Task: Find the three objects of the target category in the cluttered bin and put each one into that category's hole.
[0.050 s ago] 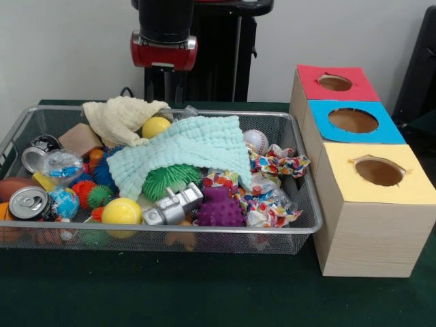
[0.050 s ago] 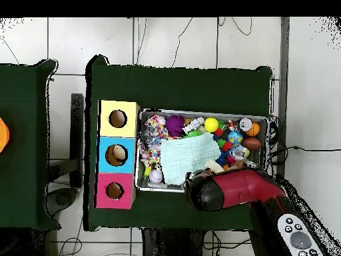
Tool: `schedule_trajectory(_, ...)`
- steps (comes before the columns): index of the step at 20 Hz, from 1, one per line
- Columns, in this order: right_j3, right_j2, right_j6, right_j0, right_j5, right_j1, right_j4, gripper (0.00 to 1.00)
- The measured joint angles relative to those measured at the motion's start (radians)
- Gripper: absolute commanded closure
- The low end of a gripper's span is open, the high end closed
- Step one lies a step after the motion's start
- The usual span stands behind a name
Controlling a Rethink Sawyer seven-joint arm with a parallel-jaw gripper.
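Note:
A wire mesh bin (image 1: 204, 230) (image 2: 200, 112) is packed with toys. A mint cloth (image 1: 184, 146) (image 2: 180, 159) lies over its middle and a cream cloth (image 1: 119, 117) at its far left. Around them I see two yellow balls (image 1: 121, 211) (image 1: 155, 126), a green spiky ball (image 1: 169, 180), a purple spiky ball (image 1: 219, 208) (image 2: 175, 124), a baseball (image 1: 256, 141), a silver toy (image 1: 172, 206) and patterned fabric pieces (image 1: 279, 162). The arm's red and black end (image 1: 163, 41) (image 2: 203, 191) hangs above the bin's far edge, behind the cream cloth. From above, the arm hides the gripper.
Beside the bin stand three wooden boxes with holes on top: red (image 1: 337, 83) (image 2: 114, 191), blue (image 1: 353, 121) (image 2: 116, 155) and yellow (image 1: 379, 174) (image 2: 118, 119). Drink cans (image 1: 28, 203), a globe ball (image 1: 66, 201) and small spiky balls fill the bin's left end.

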Motion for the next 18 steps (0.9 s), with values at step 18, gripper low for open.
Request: schedule_trajectory(18, -0.259, -0.007, 0.0, 0.064, 0.04, 0.319, -0.007, 0.0)
